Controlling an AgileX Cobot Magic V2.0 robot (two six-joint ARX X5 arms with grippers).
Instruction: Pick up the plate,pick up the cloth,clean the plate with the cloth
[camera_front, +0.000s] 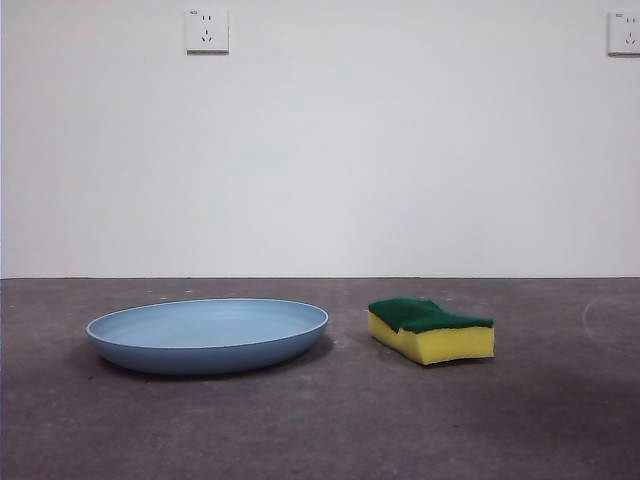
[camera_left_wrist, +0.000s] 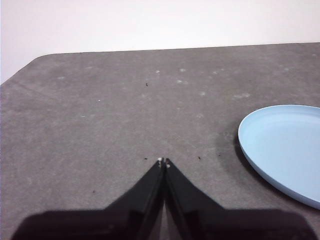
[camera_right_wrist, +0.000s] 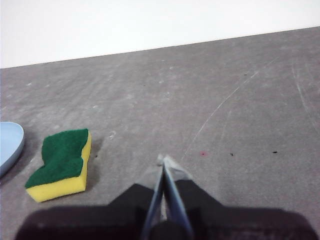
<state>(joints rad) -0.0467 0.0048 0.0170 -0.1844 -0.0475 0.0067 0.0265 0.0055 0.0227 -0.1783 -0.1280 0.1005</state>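
Note:
The light-blue plate (camera_front: 207, 334) lies flat on the dark grey table (camera_front: 320, 430), left of centre in the front view. To its right rests the cloth (camera_front: 431, 329), a yellow sponge with a dark green top. No arm shows in the front view. In the left wrist view my left gripper (camera_left_wrist: 164, 161) is shut with nothing held, and the plate (camera_left_wrist: 282, 147) lies off to one side of it. My right gripper (camera_right_wrist: 164, 160) is shut and empty too, with the cloth (camera_right_wrist: 62, 163) and a sliver of the plate (camera_right_wrist: 9, 145) apart from it.
A white wall (camera_front: 320, 150) with two power sockets (camera_front: 207, 31) stands behind the table. The left wrist view shows the table's rounded corner (camera_left_wrist: 35, 60). Faint scratches mark the tabletop near my right gripper.

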